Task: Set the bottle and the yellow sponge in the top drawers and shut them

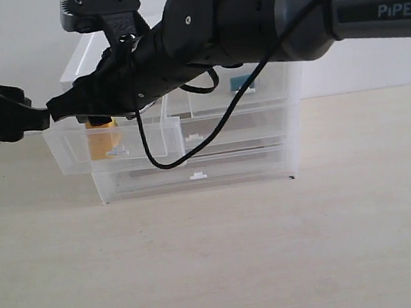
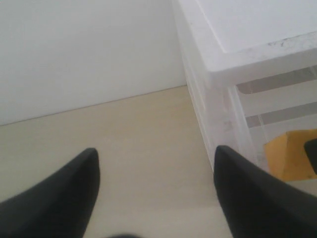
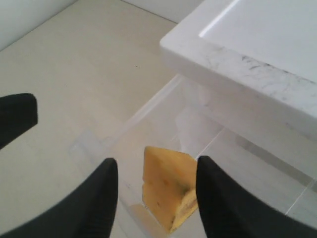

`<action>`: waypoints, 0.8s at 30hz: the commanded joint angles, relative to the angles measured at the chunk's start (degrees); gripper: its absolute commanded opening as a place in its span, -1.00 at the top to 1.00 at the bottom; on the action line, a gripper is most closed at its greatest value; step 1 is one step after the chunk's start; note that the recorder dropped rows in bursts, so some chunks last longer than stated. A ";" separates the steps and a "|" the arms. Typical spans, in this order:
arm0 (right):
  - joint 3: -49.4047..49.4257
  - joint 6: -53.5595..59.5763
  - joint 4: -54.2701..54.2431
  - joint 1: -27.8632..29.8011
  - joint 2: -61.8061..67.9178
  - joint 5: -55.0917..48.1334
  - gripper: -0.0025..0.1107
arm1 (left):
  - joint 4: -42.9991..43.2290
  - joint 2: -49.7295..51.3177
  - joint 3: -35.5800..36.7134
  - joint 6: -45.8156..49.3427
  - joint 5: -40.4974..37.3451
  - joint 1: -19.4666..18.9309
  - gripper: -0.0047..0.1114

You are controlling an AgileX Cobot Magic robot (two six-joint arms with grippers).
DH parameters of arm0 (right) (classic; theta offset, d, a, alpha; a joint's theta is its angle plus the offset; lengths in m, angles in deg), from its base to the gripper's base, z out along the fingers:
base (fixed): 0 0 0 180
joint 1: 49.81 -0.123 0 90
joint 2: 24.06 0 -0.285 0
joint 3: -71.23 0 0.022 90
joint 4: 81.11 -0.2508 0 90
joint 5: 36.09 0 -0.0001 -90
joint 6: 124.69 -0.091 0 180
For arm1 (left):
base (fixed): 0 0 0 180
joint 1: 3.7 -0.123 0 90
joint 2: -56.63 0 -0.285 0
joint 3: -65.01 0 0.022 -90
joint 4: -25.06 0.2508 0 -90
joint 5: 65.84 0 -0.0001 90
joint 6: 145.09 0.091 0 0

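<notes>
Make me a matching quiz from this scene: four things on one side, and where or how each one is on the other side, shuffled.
1. yellow sponge
2. bottle
3. left top drawer
4. right gripper

A. open, just above the sponge
B. pulled out
C. inside the right top drawer
D. inside the pulled-out drawer

Pairs: 1-D, 2-C, 3-B, 4-A

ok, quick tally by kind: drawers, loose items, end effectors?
top drawers: 2
full-width drawers: 2
yellow sponge: 1
bottle: 1
left end effector, right end effector: 2
total: 8
</notes>
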 commanded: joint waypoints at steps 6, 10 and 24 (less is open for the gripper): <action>-0.71 -2.15 4.46 -0.09 2.69 2.71 0.17 | -0.24 -0.15 0.14 0.33 0.44 -0.14 -0.13; -0.71 -2.55 6.07 -0.09 3.15 2.93 0.19 | -0.24 -0.15 0.14 0.33 0.44 -0.14 -0.13; -0.83 -5.31 12.04 0.02 1.81 2.51 0.79 | -0.24 -0.15 0.14 0.33 0.44 -0.14 -0.13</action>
